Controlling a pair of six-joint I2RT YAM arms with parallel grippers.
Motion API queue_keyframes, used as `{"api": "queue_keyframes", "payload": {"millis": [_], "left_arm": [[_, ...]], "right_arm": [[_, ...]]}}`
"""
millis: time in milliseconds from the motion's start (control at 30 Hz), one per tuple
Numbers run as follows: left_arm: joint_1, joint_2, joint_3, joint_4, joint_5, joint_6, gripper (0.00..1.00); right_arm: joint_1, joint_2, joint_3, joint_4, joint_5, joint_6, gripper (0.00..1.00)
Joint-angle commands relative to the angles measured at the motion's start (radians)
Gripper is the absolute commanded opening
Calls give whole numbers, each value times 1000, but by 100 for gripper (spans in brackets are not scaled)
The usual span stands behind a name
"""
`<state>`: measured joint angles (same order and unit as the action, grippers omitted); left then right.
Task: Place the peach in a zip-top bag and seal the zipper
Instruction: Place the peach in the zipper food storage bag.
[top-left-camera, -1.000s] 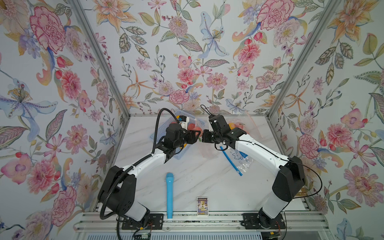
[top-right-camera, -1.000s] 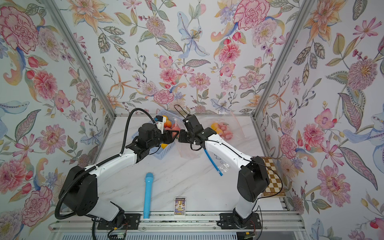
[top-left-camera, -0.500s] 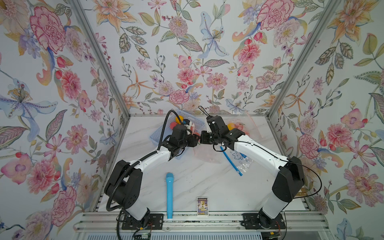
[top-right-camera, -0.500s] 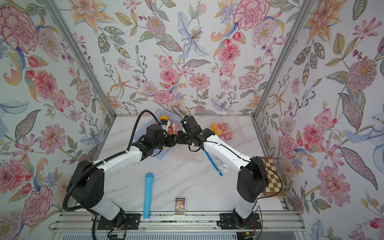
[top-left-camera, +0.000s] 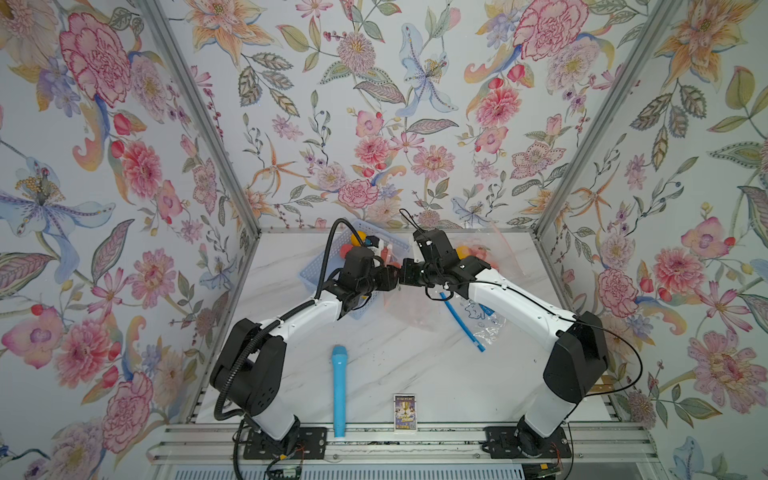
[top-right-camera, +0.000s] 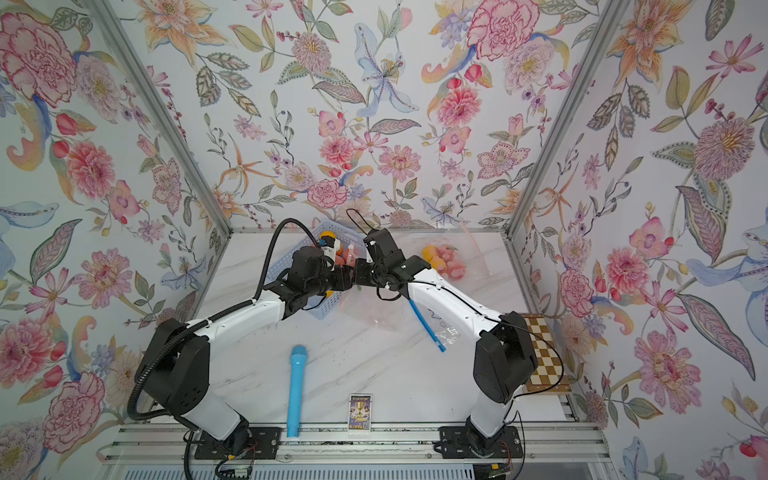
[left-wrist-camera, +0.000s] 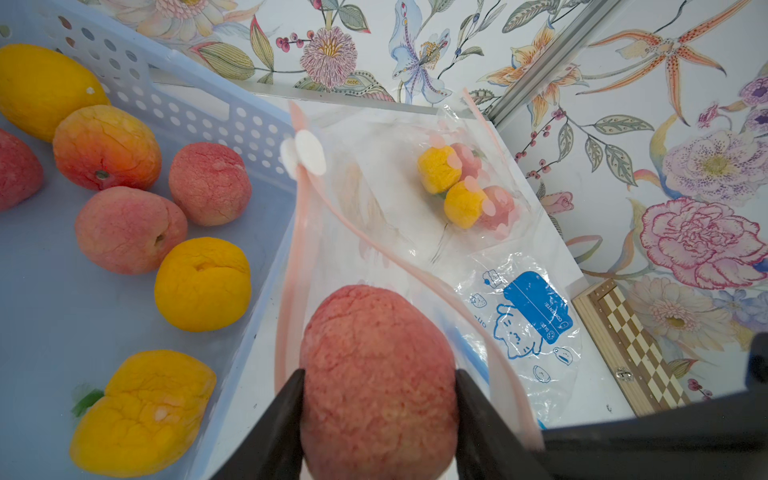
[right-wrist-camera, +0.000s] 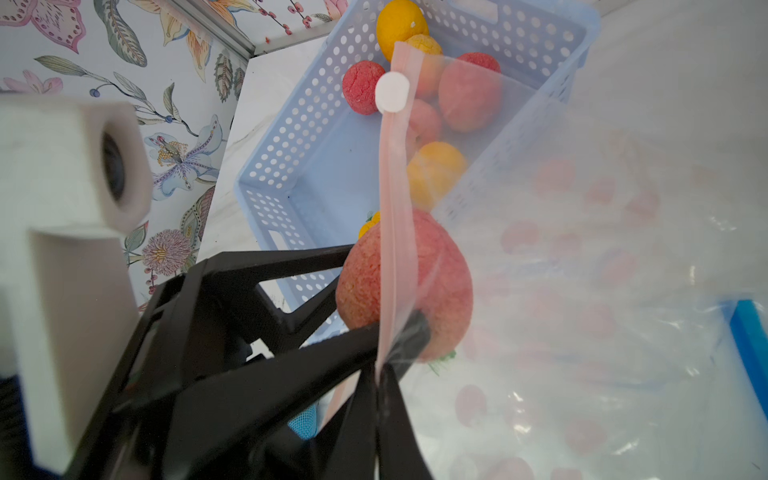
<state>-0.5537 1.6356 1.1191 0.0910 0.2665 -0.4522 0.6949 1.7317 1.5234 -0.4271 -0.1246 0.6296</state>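
Observation:
My left gripper (left-wrist-camera: 379, 376) is shut on a pink-red peach (left-wrist-camera: 376, 332), its black fingers pressing either side of the fruit. The zip-top bag (right-wrist-camera: 582, 249) is clear with pink dots, a pink zipper strip and a white slider (right-wrist-camera: 392, 92). My right gripper (right-wrist-camera: 379, 374) is shut on the zipper edge and holds the mouth up. In the right wrist view the peach (right-wrist-camera: 361, 282) sits at the mouth, partly behind the bag's film. In both top views the two grippers meet tip to tip, left gripper (top-left-camera: 392, 278) against right gripper (top-left-camera: 405, 276), above the bag (top-left-camera: 401, 307).
A light blue perforated basket (top-left-camera: 309, 270) with several peaches and yellow fruits stands just left of the grippers. A second bag of fruit (top-left-camera: 478, 253) lies at the back right. A blue-printed bag (top-left-camera: 478, 324), a blue cylinder (top-left-camera: 338, 390), a card (top-left-camera: 404, 411) and a chessboard (top-right-camera: 544, 357) are nearby.
My left gripper has lowered the peach a little at the bag's mouth. The right gripper has kept its hold on the zipper edge, barely moving.

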Motion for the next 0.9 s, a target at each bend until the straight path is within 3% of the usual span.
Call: {"api": "queue_keyframes", "payload": {"millis": [0, 200, 300, 400, 667, 867], "left_arm": [[-25, 14, -5, 20, 93, -3, 49], [-25, 54, 23, -115, -82, 86, 54], [-25, 46, 32, -139, -128, 107, 73], [-25, 26, 44, -135, -115, 110, 85], [-18, -63, 28, -82, -25, 65, 98], [0, -124, -9, -7, 63, 0, 99]], "right_arm": [[-2, 26, 5, 62, -18, 2, 0], [3, 21, 14, 54, -17, -14, 0], [2, 17, 12, 38, 7, -20, 0], [-2, 17, 6, 26, 28, -22, 0], [-21, 28, -9, 12, 67, -18, 0], [-27, 33, -9, 13, 57, -17, 0]]}}
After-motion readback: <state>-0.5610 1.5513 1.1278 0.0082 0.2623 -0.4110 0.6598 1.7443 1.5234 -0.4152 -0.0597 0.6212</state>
